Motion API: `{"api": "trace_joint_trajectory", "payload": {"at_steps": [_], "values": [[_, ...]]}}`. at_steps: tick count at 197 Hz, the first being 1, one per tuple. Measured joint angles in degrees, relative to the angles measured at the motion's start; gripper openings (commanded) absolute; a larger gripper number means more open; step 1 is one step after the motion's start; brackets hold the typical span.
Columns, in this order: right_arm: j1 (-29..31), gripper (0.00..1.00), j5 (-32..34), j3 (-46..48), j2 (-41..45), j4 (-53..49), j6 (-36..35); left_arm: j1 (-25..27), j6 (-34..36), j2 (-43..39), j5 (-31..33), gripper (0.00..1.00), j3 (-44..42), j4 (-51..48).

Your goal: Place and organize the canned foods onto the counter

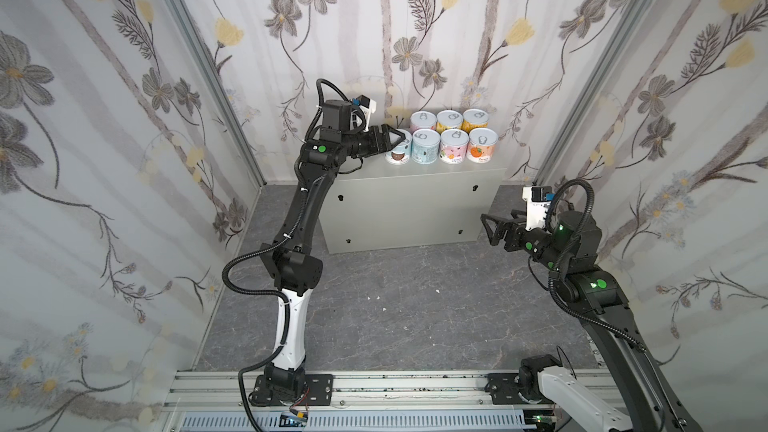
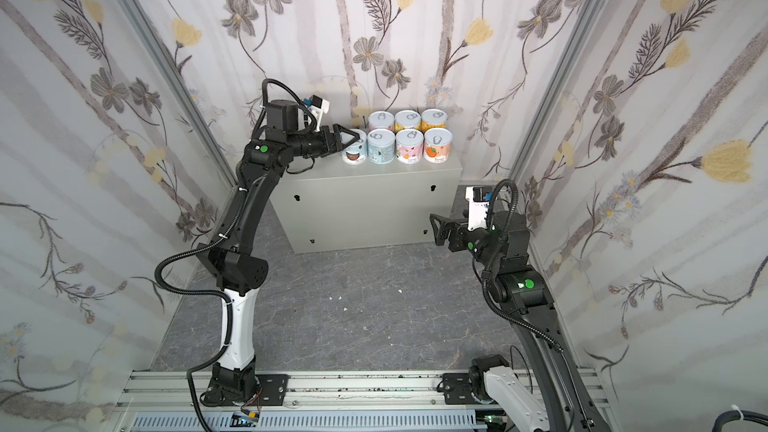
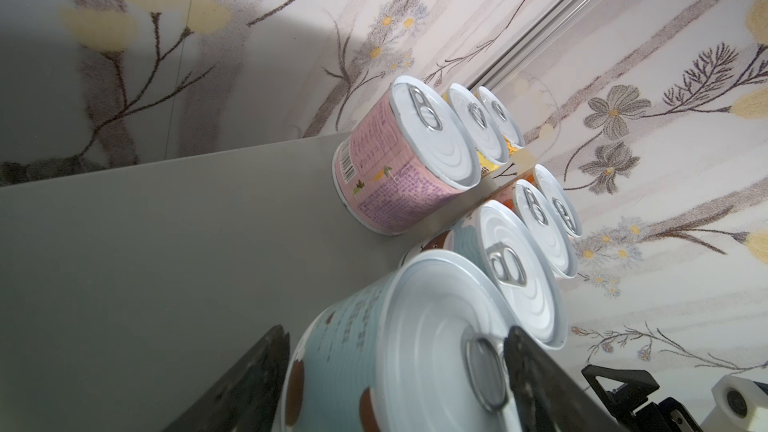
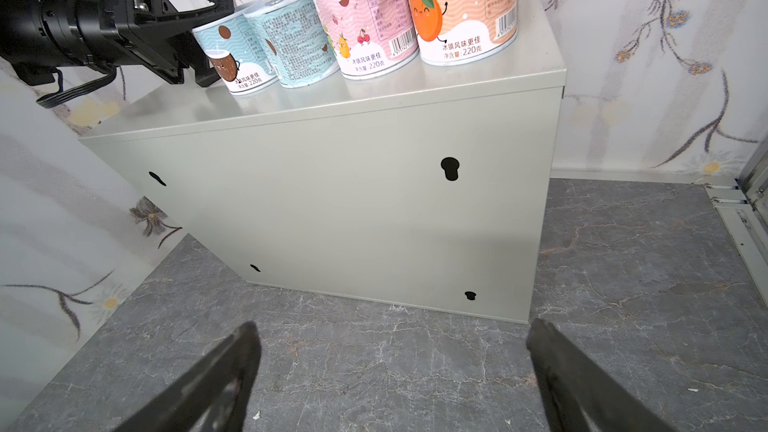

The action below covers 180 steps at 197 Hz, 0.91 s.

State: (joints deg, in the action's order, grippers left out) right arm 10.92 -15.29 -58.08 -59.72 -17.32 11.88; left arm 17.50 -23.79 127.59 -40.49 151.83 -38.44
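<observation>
On top of the counter (image 1: 415, 209), all seven canned foods (image 1: 454, 145) stand upright in two rows, three at the back and four in front, with none visible on the marbled floor (image 1: 395, 305). The coconut-label tin (image 4: 232, 56) closes the left end of the front row, just beside a light blue tin (image 4: 291, 43). The left gripper (image 3: 399, 342) reaches in from the left with its jaws straddling that end tin, one finger over the lid's edge and the other low against the label. Whether the pads press the tin or have let go cannot be told. The tin's axis runs vertical, its pull-tab lid facing up, and it is free at the front and on the side the left arm comes from. Any retreat would probably need to run back along that line, away from the row, so as not to drag the tin. The right gripper (image 4: 392, 326) hangs well apart, low before the counter's right end, jaws spread wide and empty.
</observation>
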Motion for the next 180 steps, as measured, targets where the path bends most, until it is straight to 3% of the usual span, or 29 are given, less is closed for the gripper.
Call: {"api": "trace_joint_trajectory", "payload": {"at_steps": [79,110,180], "values": [[0.0,1.0,0.0,0.0,-0.2,0.1,0.0,-0.1,0.0,-0.1,0.0,0.82,0.0,0.0],[0.0,1.0,-0.5,0.0,-0.2,0.3,0.0,-0.1,0.1,-0.2,0.2,1.0,0.0,0.2],[0.0,1.0,-1.5,0.0,-0.6,0.5,-0.2,-0.5,-0.5,-3.5,0.5,1.0,-0.3,0.5]]}}
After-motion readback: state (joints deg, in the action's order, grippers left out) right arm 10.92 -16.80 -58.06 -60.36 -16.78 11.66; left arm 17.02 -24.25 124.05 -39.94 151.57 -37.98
